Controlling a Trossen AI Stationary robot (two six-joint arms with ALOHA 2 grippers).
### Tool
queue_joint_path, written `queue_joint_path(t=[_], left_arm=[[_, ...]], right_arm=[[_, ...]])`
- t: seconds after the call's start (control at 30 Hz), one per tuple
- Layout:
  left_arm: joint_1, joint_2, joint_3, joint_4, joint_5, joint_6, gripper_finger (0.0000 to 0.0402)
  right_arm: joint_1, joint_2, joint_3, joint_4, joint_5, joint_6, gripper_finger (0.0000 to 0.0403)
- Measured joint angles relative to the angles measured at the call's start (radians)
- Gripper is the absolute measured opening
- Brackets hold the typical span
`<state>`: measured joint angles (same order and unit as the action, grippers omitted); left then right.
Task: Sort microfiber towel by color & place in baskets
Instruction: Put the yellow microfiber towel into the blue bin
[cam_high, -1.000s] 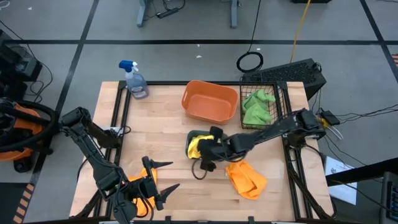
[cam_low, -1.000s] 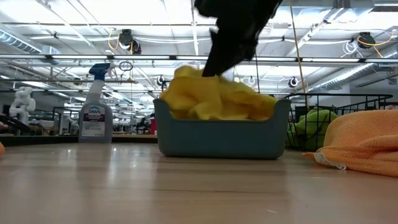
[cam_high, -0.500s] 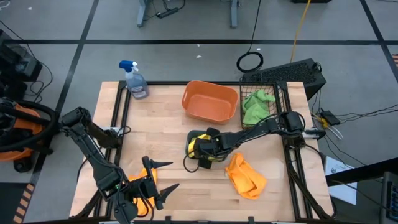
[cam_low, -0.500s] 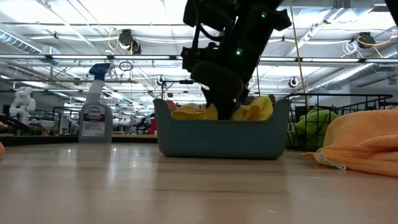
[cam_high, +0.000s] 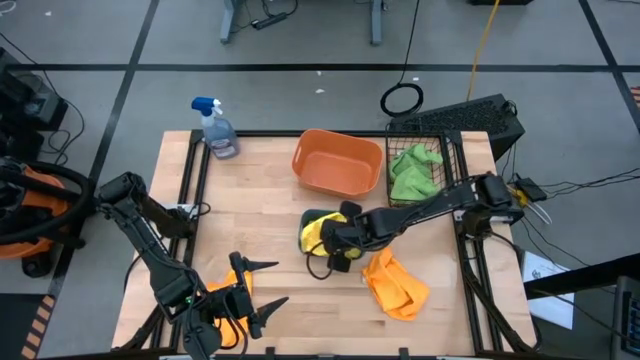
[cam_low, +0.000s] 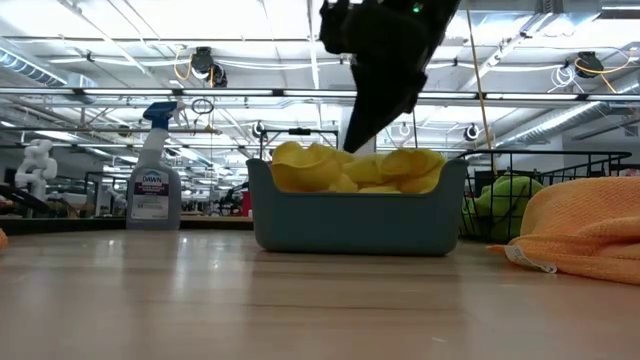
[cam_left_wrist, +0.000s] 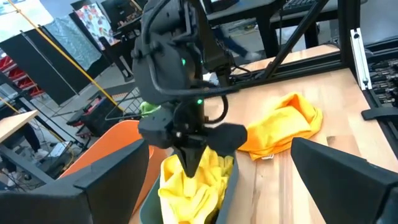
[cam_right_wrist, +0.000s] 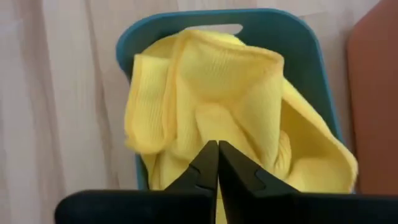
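A teal tray (cam_high: 309, 217) at mid-table holds bunched yellow towels (cam_low: 350, 168), which also show in the right wrist view (cam_right_wrist: 211, 87). My right gripper (cam_right_wrist: 217, 155) is shut, points down and hangs just above the yellow towels (cam_left_wrist: 193, 183); in the low view (cam_low: 352, 140) it looks clear of them. An orange towel (cam_high: 395, 285) lies crumpled on the table to the tray's right. Green towels (cam_high: 413, 172) lie in the black wire basket (cam_high: 447, 160). The orange tub (cam_high: 338, 163) stands behind the tray. My left gripper (cam_high: 265, 283) waits open near the front left.
A clear spray bottle (cam_high: 215, 128) with a blue nozzle stands at the far left corner. Another orange cloth (cam_high: 228, 300) lies under my left arm's wrist by the near edge. Bare wood shows between the tray and my left gripper.
My right gripper went down into the teal tray, pushing the heaped yellow towels low inside it, then rose straight up again. The towels stay in the tray, lower than a second ago.
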<state>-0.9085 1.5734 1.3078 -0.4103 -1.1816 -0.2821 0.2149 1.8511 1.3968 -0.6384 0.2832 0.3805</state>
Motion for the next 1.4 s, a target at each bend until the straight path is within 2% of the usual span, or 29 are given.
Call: queue_joint_path(t=[0.1,0.23,0.3,0.47,0.67,0.83,1.1,1.27,1.4], left_arm=[[0.001,0.000,0.000,0.000,0.000,0.000,0.0396],[0.001,0.000,0.000,0.000,0.000,0.000,0.0396],[0.001,0.000,0.000,0.000,0.000,0.000,0.0396],[0.001,0.000,0.000,0.000,0.000,0.000,0.0396],[0.015,0.000,0.000,0.000,0.005,-0.001,0.0396],[0.042,0.010,0.000,0.000,0.040,-0.001,0.0396],[0.066,0.011,0.000,0.000,0.075,-0.001,0.0396],[0.064,0.011,0.000,0.000,0.075,-0.001,0.0396],[0.064,0.011,0.000,0.001,0.075,-0.001,0.0396]], right_arm=[[0.010,-0.014,0.000,-0.040,0.015,0.000,0.0003],[0.017,-0.021,0.000,-0.126,0.101,0.027,0.0001],[0.013,-0.021,-0.014,-0.142,0.111,0.058,0.0001],[0.009,-0.021,-0.118,-0.054,0.107,0.103,0.0001],[0.009,-0.020,-0.247,0.146,0.084,0.109,0.0000],[0.009,-0.025,-0.233,0.133,0.077,0.106,0.0000],[0.010,-0.064,-0.121,0.119,0.112,0.069,0.0000],[-0.015,-0.044,-0.104,0.255,0.108,0.022,0.0000],[-0.042,0.015,-0.106,0.269,0.077,0.025,0.0000]])
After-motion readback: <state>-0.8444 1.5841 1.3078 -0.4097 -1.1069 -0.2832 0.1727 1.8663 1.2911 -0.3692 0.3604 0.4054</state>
